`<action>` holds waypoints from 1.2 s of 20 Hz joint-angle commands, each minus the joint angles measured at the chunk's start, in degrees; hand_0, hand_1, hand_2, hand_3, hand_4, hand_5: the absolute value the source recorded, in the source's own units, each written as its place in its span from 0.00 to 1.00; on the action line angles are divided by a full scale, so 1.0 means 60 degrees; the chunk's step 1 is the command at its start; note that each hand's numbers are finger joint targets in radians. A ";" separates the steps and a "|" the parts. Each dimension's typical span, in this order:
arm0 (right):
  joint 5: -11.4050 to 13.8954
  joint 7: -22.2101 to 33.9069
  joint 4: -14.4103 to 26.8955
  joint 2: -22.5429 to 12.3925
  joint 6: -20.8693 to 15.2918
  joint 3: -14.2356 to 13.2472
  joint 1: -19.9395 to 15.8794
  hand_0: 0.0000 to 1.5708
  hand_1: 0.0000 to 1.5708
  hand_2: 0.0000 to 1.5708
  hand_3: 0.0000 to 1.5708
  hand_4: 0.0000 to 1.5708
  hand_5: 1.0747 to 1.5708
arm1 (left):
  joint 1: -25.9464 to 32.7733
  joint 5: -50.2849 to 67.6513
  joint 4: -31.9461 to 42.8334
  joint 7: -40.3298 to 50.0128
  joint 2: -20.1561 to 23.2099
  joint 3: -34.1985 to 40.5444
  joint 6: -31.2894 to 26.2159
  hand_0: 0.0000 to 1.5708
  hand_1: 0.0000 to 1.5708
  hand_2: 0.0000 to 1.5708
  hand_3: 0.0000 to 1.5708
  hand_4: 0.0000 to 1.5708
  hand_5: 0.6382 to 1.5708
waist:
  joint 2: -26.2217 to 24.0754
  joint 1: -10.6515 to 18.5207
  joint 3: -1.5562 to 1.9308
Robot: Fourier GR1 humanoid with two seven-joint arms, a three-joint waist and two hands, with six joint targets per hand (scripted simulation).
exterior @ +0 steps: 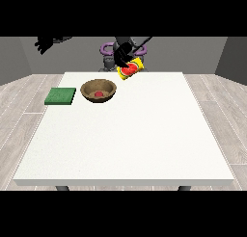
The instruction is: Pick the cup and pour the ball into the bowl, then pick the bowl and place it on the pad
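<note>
The path from the bowl (98, 91) to the pad (61, 96) is unobstructed, while the tilted cup (130, 69) is held just beside the bowl's far-right rim.

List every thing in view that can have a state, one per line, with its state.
Yellow cup with red pattern: lifted off the table, tipped on its side, held by the hand at the view's right.
Brown wooden bowl: upright on the table, holding the small red ball.
Green square pad: flat on the table, nothing on it.
Hand at the view's right: curled round the cup.
Hand at the view's left: raised, holding nothing.
</note>
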 commanded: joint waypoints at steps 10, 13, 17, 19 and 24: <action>0.0342 0.0035 -0.0306 0.0302 -0.0935 -0.0134 0.0804 0.00 0.00 0.00 0.00 0.34 0.99 | 0.3227 0.4669 -0.2164 -0.1340 0.0699 0.3798 0.3601 0.00 0.00 1.00 0.91 0.51 0.95 | -0.0459 0.1733 -0.0033; 0.0167 -0.0011 -0.0546 0.0412 -0.1002 -0.0122 0.0236 0.00 0.00 0.00 0.00 0.36 0.99 | 0.3974 0.6921 -0.2628 -0.1804 -0.0597 0.4784 0.4047 0.73 0.73 0.96 0.76 0.76 1.00 | 0.0570 0.1555 -0.0141; 0.0199 -0.0064 -0.0616 0.0843 -0.1098 0.0192 -0.0109 0.00 0.00 0.00 0.07 0.38 0.99 | 0.4820 1.0563 -0.4116 -0.2690 -0.0631 0.5168 0.4147 0.00 0.00 0.00 0.00 0.54 0.92 | 0.1230 0.1168 -0.0241; 0.0297 -0.0060 -0.0745 0.0953 -0.1284 0.0358 -0.0567 0.00 0.00 0.00 0.14 0.37 0.99 | 0.5289 1.2061 -0.4684 -0.3513 -0.0639 0.4887 0.4033 0.00 0.00 0.00 0.00 0.54 0.90 | 0.1698 0.1163 -0.0189; 0.1237 -0.1042 -0.0820 0.1749 -0.2241 0.0744 -0.0067 0.00 0.00 0.00 0.00 0.35 0.99 | 0.6367 1.4273 -0.5655 -0.6076 -0.0648 0.4802 0.3047 0.00 0.00 0.00 0.00 0.57 0.88 | 0.2199 0.1809 -0.0041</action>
